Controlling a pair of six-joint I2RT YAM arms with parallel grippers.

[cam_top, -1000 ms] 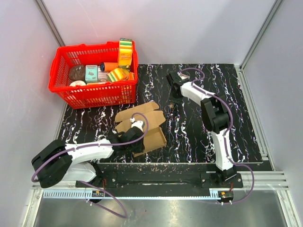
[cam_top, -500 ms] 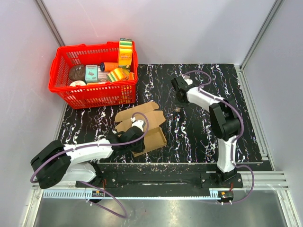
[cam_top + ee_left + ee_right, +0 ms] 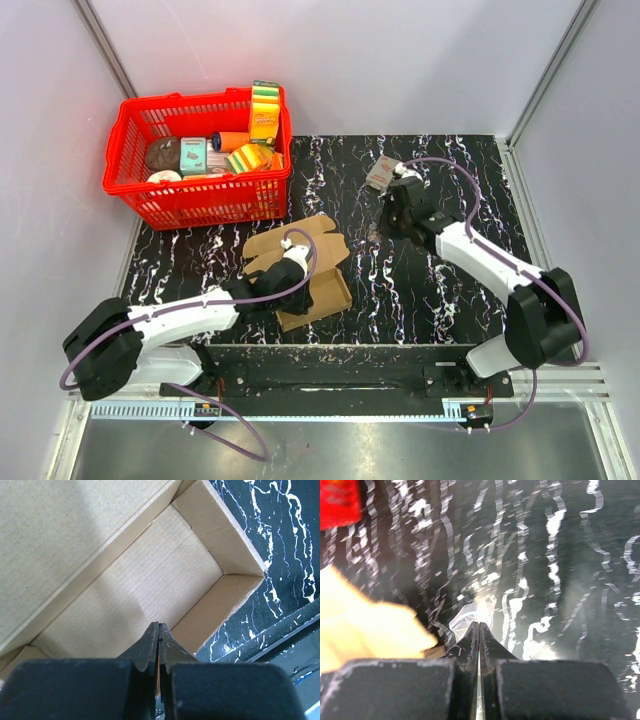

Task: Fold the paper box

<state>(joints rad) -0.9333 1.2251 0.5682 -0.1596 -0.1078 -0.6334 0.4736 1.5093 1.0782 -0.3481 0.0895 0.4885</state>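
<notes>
The paper box (image 3: pixel 322 297) is brown cardboard, an open tray with its lid flap (image 3: pixel 300 243) spread behind it, near the table's front left. My left gripper (image 3: pixel 298 278) is shut, with its tips (image 3: pixel 159 626) low over the tray floor (image 3: pixel 140 575) by the near wall. I cannot tell if they touch the cardboard. My right gripper (image 3: pixel 390 218) is shut to the right of the box, above the marbled table. Its tips (image 3: pixel 479 624) hold a clear plastic scrap (image 3: pixel 470 615) above the mat. The box shows as a blurred tan patch (image 3: pixel 365 625) on the left.
A red basket (image 3: pixel 200 195) holding several groceries stands at the back left, and its corner (image 3: pixel 340 500) shows in the right wrist view. A small grey-and-red packet (image 3: pixel 380 172) lies behind my right gripper. White walls close in the black marbled mat (image 3: pixel 480 190).
My right arm pulled back from the far middle and swung its elbow right. Its jaws closed and the grey-and-red packet came into view. My left gripper stayed shut and shifted slightly at the box.
</notes>
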